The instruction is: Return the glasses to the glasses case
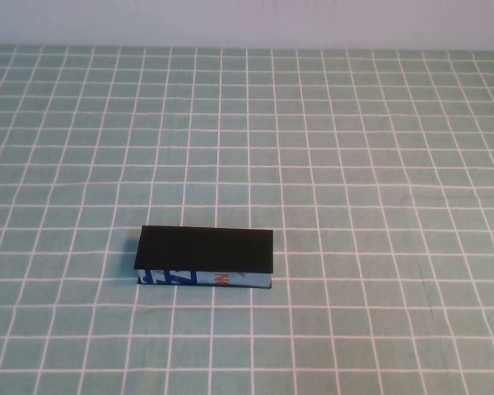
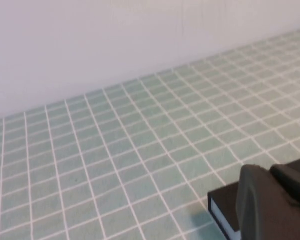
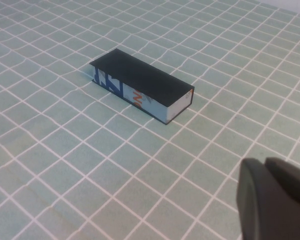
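I see the case (image 1: 206, 257) lying closed on the worktop (image 1: 379, 164), lid up, no glasses anywhere in view, so I judge they're inside and the task looks finished. The left end effector (image 2: 270, 205) is held high, clear of the case, the right end effector (image 3: 275, 200) well apart; I cannot tell either's opening.

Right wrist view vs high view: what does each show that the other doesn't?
Only the right wrist view shows the right gripper, a dark shape at the frame edge, hanging short of the case, plus the case's pale short end face. Only the high view shows the whole spread of the green checked tablecloth back to the pale wall, with no arm or gripper in frame. Both show the glasses case closed, lying flat, black lid up, blue and orange printed front visible. Neither shows the glasses. The left gripper appears only in the left wrist view, with a case corner in view behind it.
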Motion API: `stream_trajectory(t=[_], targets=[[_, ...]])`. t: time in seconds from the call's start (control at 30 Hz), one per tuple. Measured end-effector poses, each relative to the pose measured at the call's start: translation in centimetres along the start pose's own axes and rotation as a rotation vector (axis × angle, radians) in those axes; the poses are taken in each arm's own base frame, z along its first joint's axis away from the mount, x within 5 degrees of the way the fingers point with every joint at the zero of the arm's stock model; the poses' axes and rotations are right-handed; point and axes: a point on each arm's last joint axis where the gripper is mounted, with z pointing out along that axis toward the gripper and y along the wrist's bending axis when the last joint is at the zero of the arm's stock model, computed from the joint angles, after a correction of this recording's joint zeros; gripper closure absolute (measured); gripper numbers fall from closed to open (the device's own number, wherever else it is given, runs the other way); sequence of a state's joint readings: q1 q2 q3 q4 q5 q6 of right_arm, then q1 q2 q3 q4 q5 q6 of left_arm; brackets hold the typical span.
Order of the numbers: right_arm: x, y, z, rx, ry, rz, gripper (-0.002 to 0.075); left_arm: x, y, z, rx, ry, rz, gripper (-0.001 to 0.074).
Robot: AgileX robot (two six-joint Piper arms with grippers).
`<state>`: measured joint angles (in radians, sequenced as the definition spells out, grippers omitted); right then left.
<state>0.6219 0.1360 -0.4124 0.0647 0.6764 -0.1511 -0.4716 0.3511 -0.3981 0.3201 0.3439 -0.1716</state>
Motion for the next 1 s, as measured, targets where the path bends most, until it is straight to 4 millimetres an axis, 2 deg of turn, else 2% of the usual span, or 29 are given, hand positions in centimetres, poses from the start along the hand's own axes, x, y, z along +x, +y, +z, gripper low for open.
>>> stream_trajectory(t=[0.2, 0.33, 0.7, 0.83, 1.0], targets=[[0.0, 0.0, 0.0, -0.001, 0.000, 0.002, 0.0737, 0.4, 0.1, -0.6, -0.015, -0.006, -0.049, 0.0734], [0.0, 0.0, 0.0, -0.002, 0.000, 0.003, 0.0737, 1.6, 0.3, -1.1, -0.064, -0.030, -0.077, 0.0733], [0.0, 0.0, 0.0, -0.004, -0.001, 0.004, 0.0737, 8.1, -0.6, -1.4, -0.129, -0.127, -0.222, 0.0733], [0.0, 0.0, 0.0, -0.004, -0.001, 0.004, 0.0737, 10.7, -0.9, -0.7, -0.130, -0.071, -0.257, 0.0734], [0.0, 0.0, 0.0, -0.005, -0.001, 0.006, 0.0737, 12.1, -1.0, -0.7, -0.146, 0.062, -0.249, 0.0733]])
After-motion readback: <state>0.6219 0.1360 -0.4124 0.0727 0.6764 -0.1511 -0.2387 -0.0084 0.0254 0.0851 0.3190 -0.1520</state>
